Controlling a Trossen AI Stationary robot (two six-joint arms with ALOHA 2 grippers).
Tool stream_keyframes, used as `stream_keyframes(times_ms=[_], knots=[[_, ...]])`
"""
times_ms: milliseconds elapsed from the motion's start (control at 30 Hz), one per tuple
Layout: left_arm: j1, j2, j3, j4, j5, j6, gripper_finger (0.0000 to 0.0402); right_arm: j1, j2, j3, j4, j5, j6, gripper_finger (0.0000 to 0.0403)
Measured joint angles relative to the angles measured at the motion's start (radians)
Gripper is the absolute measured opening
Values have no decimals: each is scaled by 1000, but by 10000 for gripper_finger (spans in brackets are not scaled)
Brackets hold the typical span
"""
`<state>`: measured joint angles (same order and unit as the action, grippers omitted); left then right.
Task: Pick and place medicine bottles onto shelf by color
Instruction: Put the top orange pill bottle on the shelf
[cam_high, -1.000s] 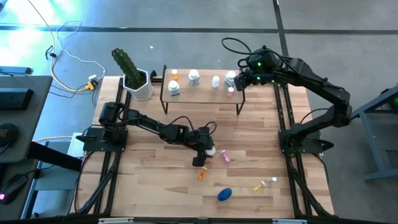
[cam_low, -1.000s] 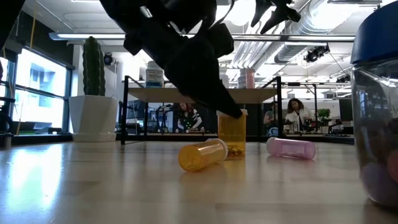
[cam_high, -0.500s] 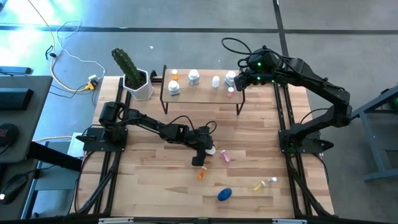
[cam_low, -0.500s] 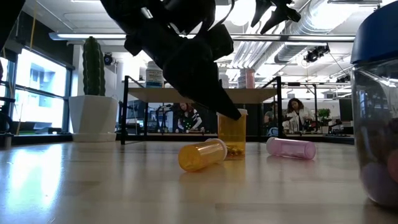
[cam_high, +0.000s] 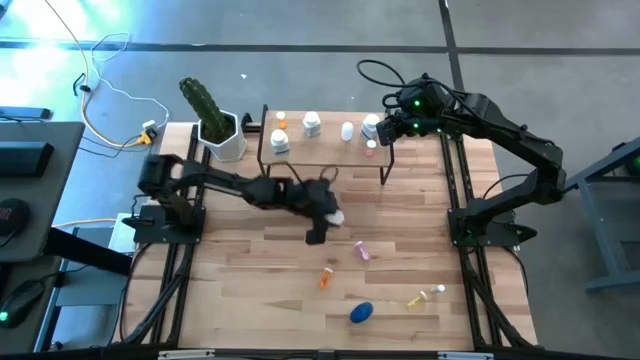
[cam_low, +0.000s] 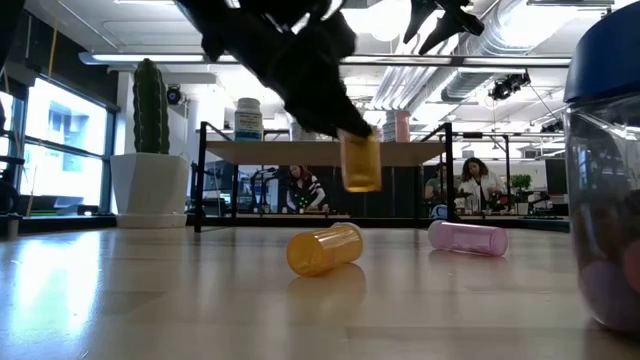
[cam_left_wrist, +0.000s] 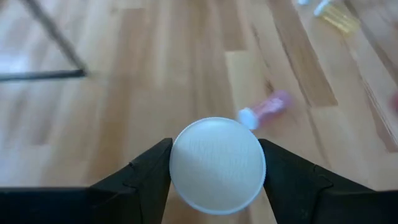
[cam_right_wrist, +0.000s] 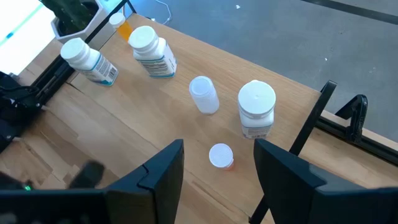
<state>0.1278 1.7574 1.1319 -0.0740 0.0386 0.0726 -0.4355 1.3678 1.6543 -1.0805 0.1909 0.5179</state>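
Bench (cam_high: 400, 230) of pale planks under you, open office behind. Shelf (cam_high: 330, 152) already crowded — your left gripper (cam_left_wrist: 214, 165), fingers clamped on the orange bottle (cam_low: 361, 163) lifted clear, could topple neighbours setting down. Right gripper (cam_right_wrist: 216, 163) hovers above the shelf, fingers apart, empty.

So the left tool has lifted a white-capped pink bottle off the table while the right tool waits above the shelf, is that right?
Not quite: the white-capped bottle clamped in the left tool is yellowish-orange, as the low view shows. The pink bottle lies on its side on the wooden table. The rest holds: the bottle is in the air, and the right tool waits, open, above the wooden shelf.
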Motion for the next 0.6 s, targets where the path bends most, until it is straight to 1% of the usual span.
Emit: stream_keyframes(times_ms=[100, 300, 400, 500, 600], knots=[[46, -70, 1, -39, -11, 16, 207, 0, 0, 0, 0, 0, -1, 186], [150, -237, 18, -198, -36, 11, 207, 0, 0, 0, 0, 0, 1, 186], [200, -301, 39, -240, -80, 10, 207, 0, 0, 0, 0, -2, 1, 186], [247, -344, 53, -237, -135, 10, 207, 0, 0, 0, 0, -15, 1, 186], [296, -359, 54, -244, -153, 8, 207, 0, 0, 0, 0, -36, -1, 186]])
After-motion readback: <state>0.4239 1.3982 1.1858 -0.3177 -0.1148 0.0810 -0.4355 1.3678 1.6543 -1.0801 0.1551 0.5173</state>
